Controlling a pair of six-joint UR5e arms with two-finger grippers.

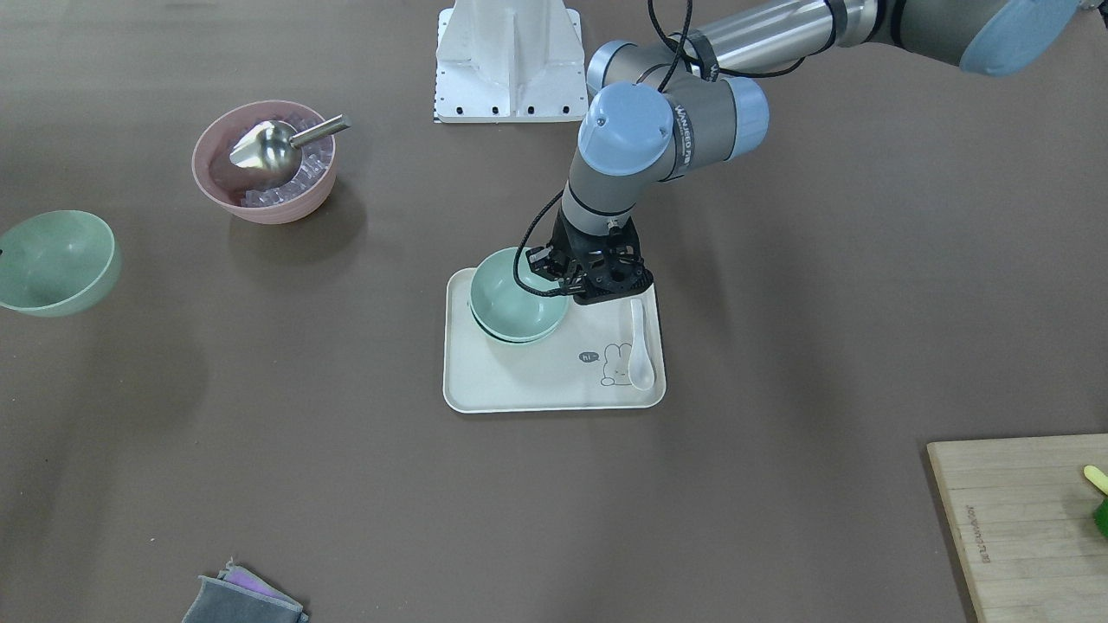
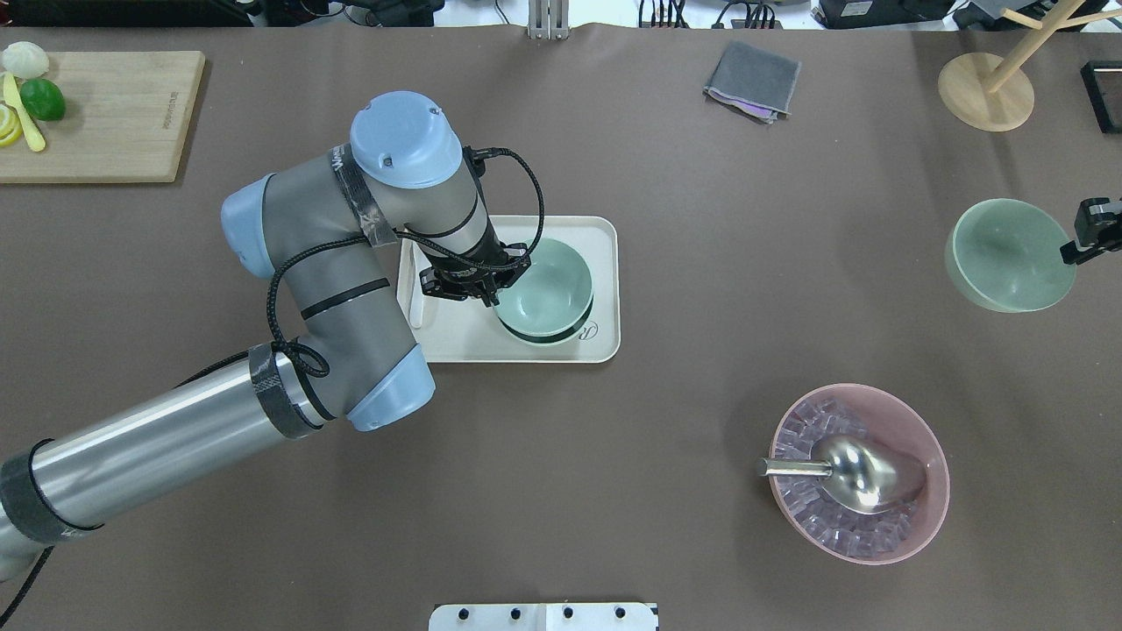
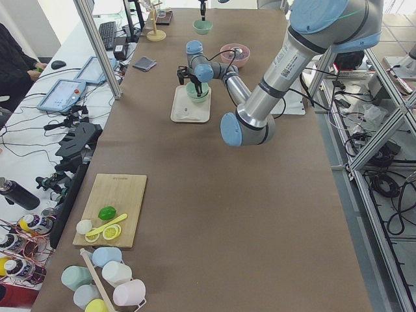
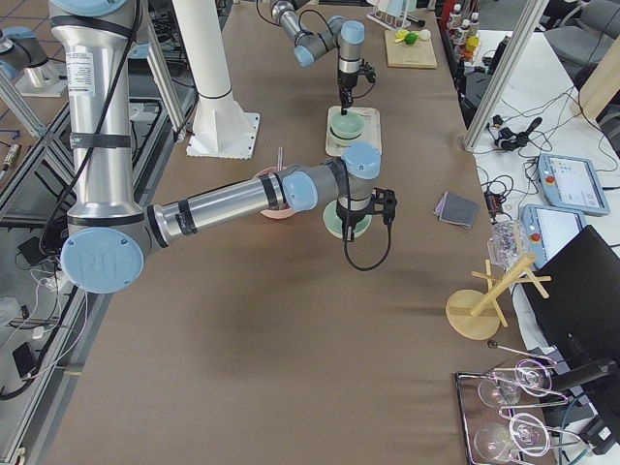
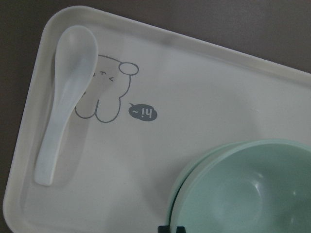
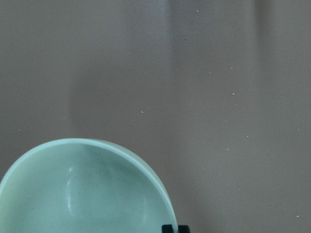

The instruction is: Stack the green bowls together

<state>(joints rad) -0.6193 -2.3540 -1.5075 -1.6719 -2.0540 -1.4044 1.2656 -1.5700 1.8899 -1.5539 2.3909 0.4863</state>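
Two green bowls sit nested on the cream tray (image 1: 519, 389): the upper bowl (image 1: 511, 294) rests inside the lower one (image 1: 519, 337). My left gripper (image 1: 554, 268) is shut on the upper bowl's rim (image 5: 252, 194); its fingertips (image 5: 172, 229) show at the bottom edge of the left wrist view. The third green bowl (image 2: 1008, 254) hangs tilted above the table at the far right of the overhead view. My right gripper (image 2: 1082, 241) is shut on its rim. The right wrist view shows that bowl (image 6: 82, 189) over bare table.
A white spoon (image 1: 640, 346) lies on the tray beside the stack. A pink bowl (image 2: 942, 473) with ice cubes and a metal scoop stands near the robot's right. A cutting board (image 2: 105, 114), a grey cloth (image 2: 752, 81) and a wooden stand (image 2: 986, 92) lie along the far edge.
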